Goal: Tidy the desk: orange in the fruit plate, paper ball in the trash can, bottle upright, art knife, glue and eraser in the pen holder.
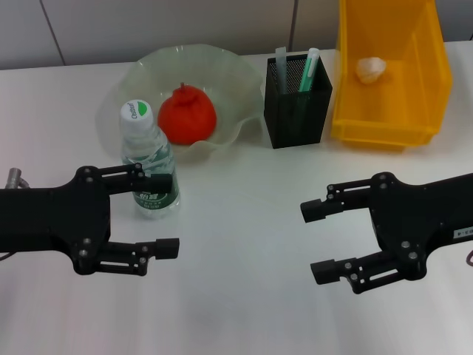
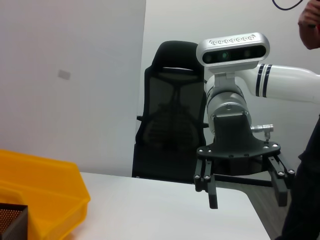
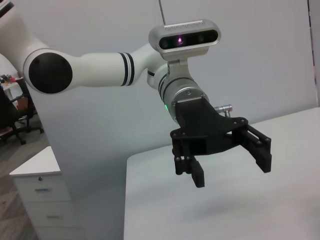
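Looking over the bench [image 1: 244,310], I judge the tidying to be nearly or fully finished: the orange [image 1: 187,114] lies in the fruit plate [image 1: 148,74], the paper ball [image 1: 371,69] sits inside the yellow trash can [image 1: 429,89], and the bottle [image 1: 147,159] stands upright just in front of the plate. From the black pen holder [image 1: 297,103] two slim items stick out; I cannot tell whether the art knife, glue and eraser are all inside, but none of them lies on the bench. The left tool [image 1: 164,213] is spread wide and holds nothing; its upper finger [image 1: 151,180] appears in front of the bottle, and whether it touches it I cannot say. The right tool [image 1: 318,240] hangs over bare bench, also wide and empty. If something is left, the next move calls only for drawing the left tool away without knocking the bottle.
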